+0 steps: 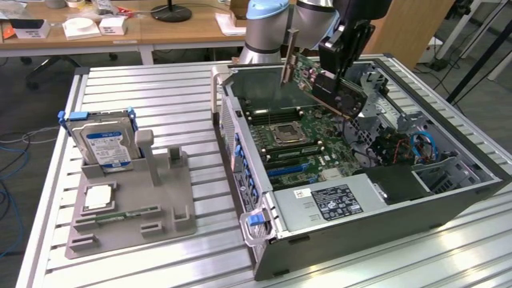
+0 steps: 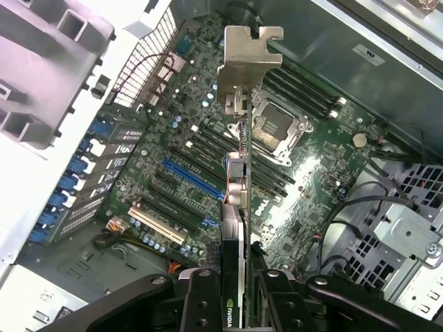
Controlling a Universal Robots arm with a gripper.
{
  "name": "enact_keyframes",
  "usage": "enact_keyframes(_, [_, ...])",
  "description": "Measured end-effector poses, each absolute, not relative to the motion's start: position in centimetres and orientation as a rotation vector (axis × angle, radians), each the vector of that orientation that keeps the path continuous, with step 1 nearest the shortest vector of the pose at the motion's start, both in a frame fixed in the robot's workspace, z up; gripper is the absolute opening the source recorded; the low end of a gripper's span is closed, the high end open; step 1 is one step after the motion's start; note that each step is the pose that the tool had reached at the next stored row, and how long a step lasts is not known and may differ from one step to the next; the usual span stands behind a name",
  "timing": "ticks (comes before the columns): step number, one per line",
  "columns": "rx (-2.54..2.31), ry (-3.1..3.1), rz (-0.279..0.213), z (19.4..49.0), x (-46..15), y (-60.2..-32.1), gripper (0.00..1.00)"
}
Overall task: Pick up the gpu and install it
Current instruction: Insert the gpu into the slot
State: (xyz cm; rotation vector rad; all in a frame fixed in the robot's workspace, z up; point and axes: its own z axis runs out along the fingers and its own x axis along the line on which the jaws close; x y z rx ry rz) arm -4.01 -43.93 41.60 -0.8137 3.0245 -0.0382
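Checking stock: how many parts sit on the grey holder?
3: hard drive upright at the far end, CPU flat in the middle, RAM stick lying nearer the camera. None looks hidden.

On the worktop [image 1: 160,90], toward the exterior view's right: computer case [image 1: 384,231] lying on its side, motherboard [image 1: 300,141] flat on its floor inside. Above the motherboard, tilted and apart from it: gpu [image 1: 340,96], clamped edge-on in the claw [image 1: 342,71], bracket end farthest from the claw. Toward the exterior view's left, near the case: parts holder [image 1: 172,198], hard drive [image 1: 108,144] upright in its rear slot, processor chip [image 1: 98,197] flat in front of that, RAM stick [image 1: 128,214] nearer still.
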Motion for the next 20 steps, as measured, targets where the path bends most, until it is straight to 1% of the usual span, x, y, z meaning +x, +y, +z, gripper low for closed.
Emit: enact_keyframes(20, [-0.875,3.007,-0.038,41.57,-4.01,-43.89,0.26])
